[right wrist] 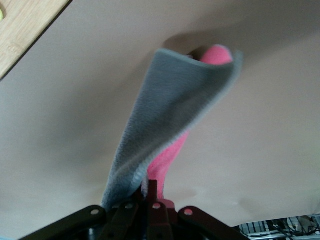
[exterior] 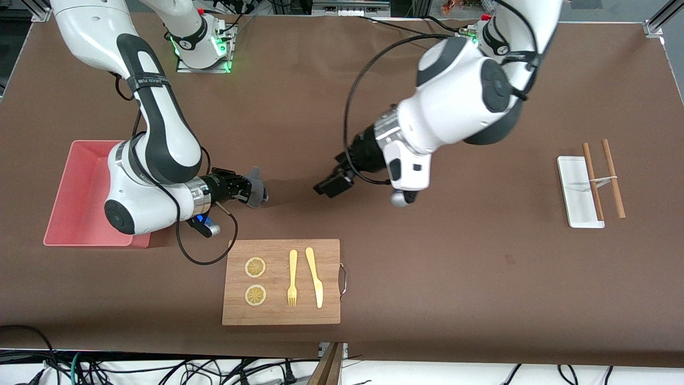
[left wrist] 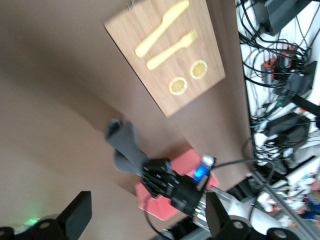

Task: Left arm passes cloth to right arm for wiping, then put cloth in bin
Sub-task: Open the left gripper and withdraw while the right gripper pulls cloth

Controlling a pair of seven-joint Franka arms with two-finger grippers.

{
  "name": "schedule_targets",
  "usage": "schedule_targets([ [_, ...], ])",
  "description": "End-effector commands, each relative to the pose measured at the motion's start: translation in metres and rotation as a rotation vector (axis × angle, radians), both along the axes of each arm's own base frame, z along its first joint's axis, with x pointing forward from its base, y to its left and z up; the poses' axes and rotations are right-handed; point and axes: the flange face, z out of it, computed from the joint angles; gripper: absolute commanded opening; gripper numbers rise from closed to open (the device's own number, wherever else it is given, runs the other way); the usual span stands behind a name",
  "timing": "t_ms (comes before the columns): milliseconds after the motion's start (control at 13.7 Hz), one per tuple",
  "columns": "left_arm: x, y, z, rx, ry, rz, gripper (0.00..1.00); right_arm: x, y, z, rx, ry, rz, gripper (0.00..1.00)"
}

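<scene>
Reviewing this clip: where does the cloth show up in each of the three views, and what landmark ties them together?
Front view: the cloth hangs from the shut right gripper, above the wooden board.
Left wrist view: the cloth in the right gripper, farther off.
Right wrist view: the cloth fills the middle.
Shared landmark: the wooden board, in all three.

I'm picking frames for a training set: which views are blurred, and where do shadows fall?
Front view: sharp, with soft shadows on the brown table under both arms. Left wrist view: mostly clear, wooden board easy to make out. Right wrist view: cloth softly focused, shut in the right gripper, its shadow on the table above it.
</scene>
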Motion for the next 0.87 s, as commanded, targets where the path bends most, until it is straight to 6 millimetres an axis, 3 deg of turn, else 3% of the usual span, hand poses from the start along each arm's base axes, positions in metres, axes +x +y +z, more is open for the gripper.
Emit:
schedule_targets([
  [0, 0.005, 0.05, 0.007, 0.133, -0.027, -0.139, 1.0, -0.006, 0.017, 0.004, -0.032, -0.012, 0.051, 0.0],
  [291, 0.013, 0.114, 0.002, 0.429, -0.092, -0.317, 1.0, -0.022, 0.084, 0.019, -0.081, -0.107, 0.168, 0.0],
  [582, 0.021, 0.202, 0.011, 0.572, -0.119, -0.569, 1.0, -0.035, 0.146, 0.05, -0.081, -0.179, 0.14, 0.0],
  [728, 0.025, 0.25, 0.02, 0.641, -0.122, -0.656, 1.0, -0.035, 0.152, 0.04, -0.09, -0.189, 0.133, 0.0],
  [801, 0.025, 0.274, 0.023, 0.641, -0.126, -0.72, 1.0, -0.033, 0.15, 0.024, -0.107, -0.178, 0.141, 0.0],
])
